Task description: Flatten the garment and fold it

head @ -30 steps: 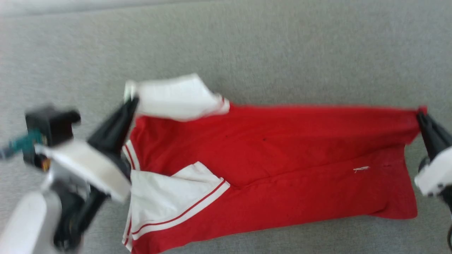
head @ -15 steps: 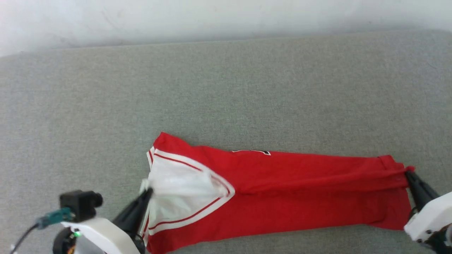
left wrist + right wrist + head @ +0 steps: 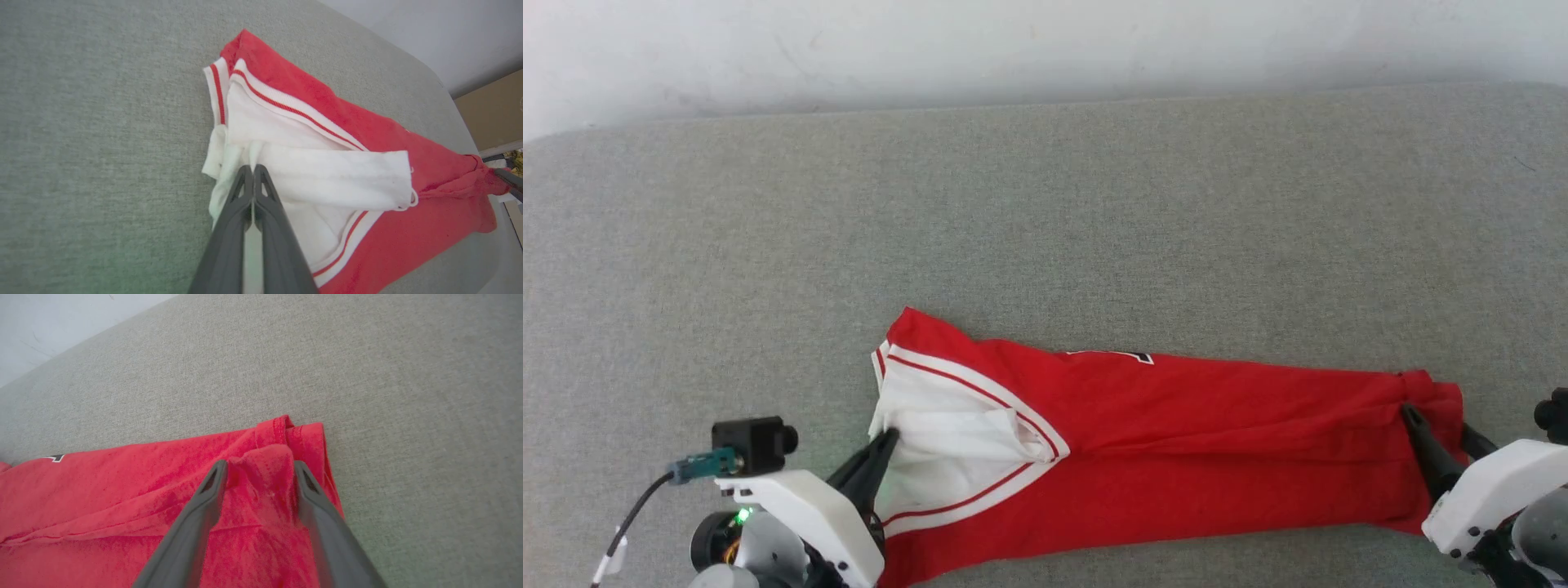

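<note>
Newly parted, the right gripper (image 3: 1441,437) frees the red jersey (image 3: 1176,441) — lower centre, folded lengthwise. Left wrist: the left gripper (image 3: 253,169) clamps its white sleeve (image 3: 327,179). Right wrist: jaws straddle the hem (image 3: 310,437) slackly — next, likely release left, fold crosswise.

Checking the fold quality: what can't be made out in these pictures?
Black white-outlined print on the red matte T-shirt: head view, folded under, one sliver shows.
T-shirt's near left corner: head view, behind the left claw's white arm and bottom edge.
Right claw's contact with bunched hem: right wrist view, folds hide it.
</note>
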You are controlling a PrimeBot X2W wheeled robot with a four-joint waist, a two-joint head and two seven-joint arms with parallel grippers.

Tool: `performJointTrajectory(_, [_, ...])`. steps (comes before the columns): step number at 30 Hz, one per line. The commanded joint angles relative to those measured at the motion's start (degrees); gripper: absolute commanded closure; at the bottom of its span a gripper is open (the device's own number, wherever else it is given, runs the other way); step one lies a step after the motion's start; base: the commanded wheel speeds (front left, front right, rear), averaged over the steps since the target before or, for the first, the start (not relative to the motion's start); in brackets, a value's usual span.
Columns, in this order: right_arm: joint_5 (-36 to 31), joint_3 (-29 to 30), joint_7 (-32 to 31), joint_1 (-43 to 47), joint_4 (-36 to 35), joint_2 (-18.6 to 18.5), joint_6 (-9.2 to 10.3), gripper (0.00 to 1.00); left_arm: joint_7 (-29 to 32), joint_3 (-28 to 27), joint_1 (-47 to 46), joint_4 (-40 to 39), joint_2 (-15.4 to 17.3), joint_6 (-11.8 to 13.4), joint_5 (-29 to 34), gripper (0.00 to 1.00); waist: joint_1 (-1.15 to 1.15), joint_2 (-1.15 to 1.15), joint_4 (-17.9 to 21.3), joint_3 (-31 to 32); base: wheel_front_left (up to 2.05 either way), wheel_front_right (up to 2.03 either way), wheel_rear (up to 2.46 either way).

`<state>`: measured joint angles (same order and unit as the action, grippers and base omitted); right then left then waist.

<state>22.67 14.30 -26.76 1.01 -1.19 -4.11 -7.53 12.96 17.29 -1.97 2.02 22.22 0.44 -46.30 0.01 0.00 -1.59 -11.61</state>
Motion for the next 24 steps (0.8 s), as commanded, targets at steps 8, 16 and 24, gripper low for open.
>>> performJointTrajectory(8, [2.2, 4.3, -1.2, 0.9, -7.3, -1.5, 0.04, 0.00, -8.2, -7.4, 1.2, -6.5, 0.0, 2.1, -0.8, 0.00, -0.01, 0.00, 0.2, 0.2, 0.00, 0.00, 0.00])
performJointTrajectory(16, [0.4, 6.3, -1.9, 2.2, -6.9, 0.0, 0.04, 0.00, -25.8, -14.9, 5.3, -11.6, 1.8, 9.3, 13.5, 0.00, -0.01, 0.00, 0.4, -1.7, 0.00, 0.00, 0.00])
performJointTrajectory(24, [0.3, 5.8, -2.1, 1.8, 1.0, 0.8, 0.04, 0.00, -27.9, -15.5, 7.7, -12.4, -3.6, 10.4, 19.6, 0.00, -0.01, 0.00, -1.4, -3.7, 0.00, 0.00, 0.00])
